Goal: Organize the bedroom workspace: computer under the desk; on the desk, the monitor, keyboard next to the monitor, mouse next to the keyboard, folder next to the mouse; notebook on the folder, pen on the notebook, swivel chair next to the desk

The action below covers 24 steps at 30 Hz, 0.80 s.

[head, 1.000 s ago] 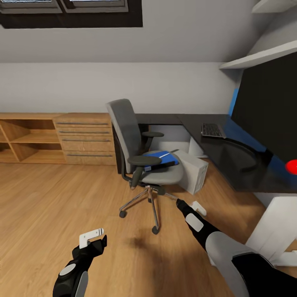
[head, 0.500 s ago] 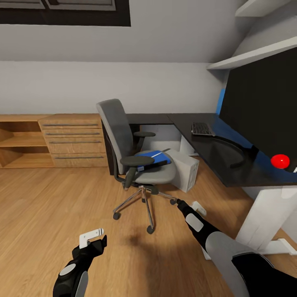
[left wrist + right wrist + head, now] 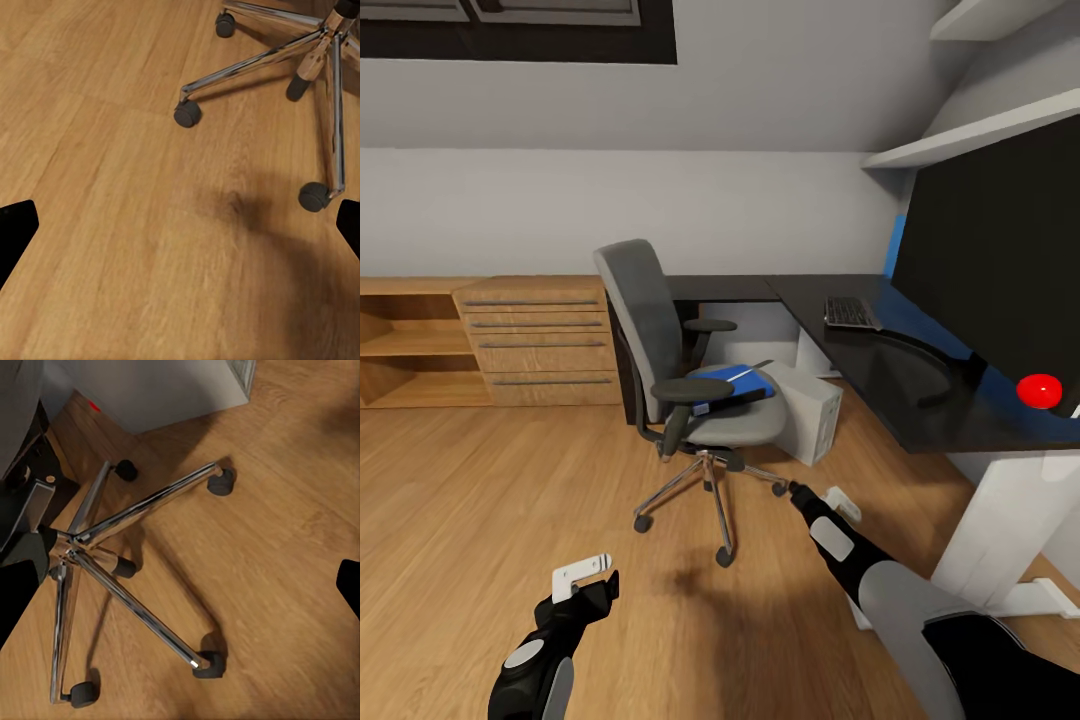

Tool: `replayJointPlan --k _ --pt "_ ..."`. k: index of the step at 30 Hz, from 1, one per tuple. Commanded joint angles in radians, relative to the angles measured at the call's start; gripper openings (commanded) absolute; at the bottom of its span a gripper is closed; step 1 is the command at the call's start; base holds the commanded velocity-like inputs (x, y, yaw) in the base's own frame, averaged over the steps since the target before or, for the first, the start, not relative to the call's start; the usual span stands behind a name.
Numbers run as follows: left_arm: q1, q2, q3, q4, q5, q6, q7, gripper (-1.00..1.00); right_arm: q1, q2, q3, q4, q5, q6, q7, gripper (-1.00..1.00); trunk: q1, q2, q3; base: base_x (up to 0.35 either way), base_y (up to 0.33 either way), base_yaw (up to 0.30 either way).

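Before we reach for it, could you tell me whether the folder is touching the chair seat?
Touching. In the head view the folder lies flat on the chair seat, between the armrests, with no gap under it.

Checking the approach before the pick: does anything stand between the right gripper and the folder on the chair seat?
The folder lies on the swivel chair seat, with the chair's near armrest off to its left, not between it and the low right gripper.

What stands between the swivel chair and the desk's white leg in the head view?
The computer, a pale grey tower on the floor beside the swivel chair.
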Motion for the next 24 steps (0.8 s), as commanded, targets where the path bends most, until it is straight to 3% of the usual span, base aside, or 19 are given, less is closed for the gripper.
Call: replayJointPlan --k 1,13,19,24 --pt "0.000 -0.001 0.000 -0.002 0.007 0.005 0.005 1.00 0.000 -0.001 0.008 -0.005 -0.008 -0.005 -0.005 1.00 0.000 0.000 -0.001 0.000 0.000 0.000" --pt "0.000 -0.001 0.003 -0.003 0.007 0.005 0.005 1.00 -0.003 -0.017 0.004 -0.062 -0.007 -0.010 -0.009 1.00 0.000 0.000 -0.001 0.000 0.000 0.000" --pt "0.000 -0.001 0.007 -0.002 0.006 0.005 0.005 1.00 -0.047 -0.051 0.003 -0.133 -0.008 -0.010 -0.014 1.00 0.000 0.000 -0.001 0.000 0.000 0.000" --pt "0.000 0.004 0.012 0.000 0.007 0.004 0.009 1.00 -0.068 -0.064 0.002 -0.138 -0.011 -0.013 -0.014 1.00 0.000 0.000 -0.001 0.002 0.000 0.000"
